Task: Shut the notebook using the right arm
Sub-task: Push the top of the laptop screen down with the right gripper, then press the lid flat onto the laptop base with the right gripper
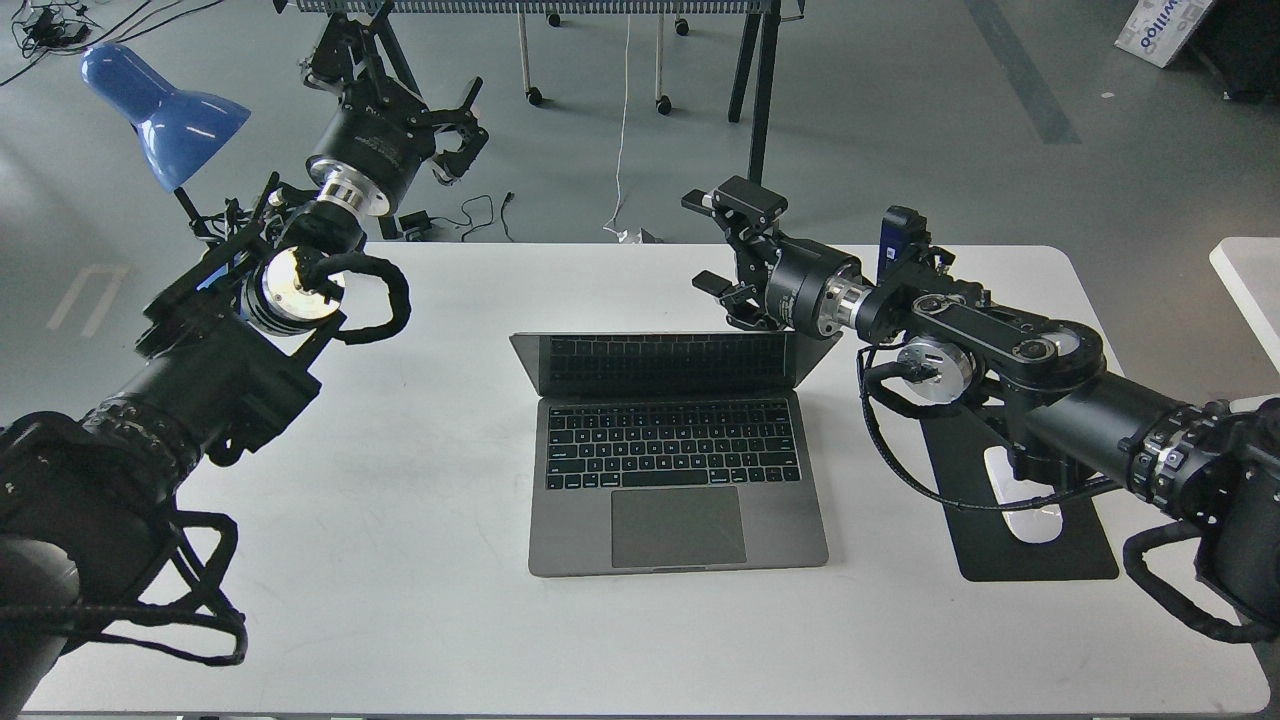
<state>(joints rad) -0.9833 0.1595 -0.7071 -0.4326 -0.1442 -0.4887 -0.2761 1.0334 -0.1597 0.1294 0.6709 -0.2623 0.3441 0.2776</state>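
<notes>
The notebook (678, 470) lies open at the middle of the white table (400, 520). Its lid (672, 363) stands roughly upright behind the black keyboard, and the keys are mirrored in the screen. My right gripper (722, 245) is open, with one finger high and one low. It sits just behind and above the right part of the lid's top edge, and whether it touches the lid is hidden. My right arm (1000, 350) reaches in from the right, with the blue-black box (898, 240) by its wrist. My left gripper (455, 125) is open and empty beyond the table's far left edge.
A black mouse pad (1040, 545) with a white mouse (1025, 515), partly hidden under my right arm, lies right of the notebook. A blue desk lamp (165, 105) stands at the far left. Table legs and cables are on the floor behind.
</notes>
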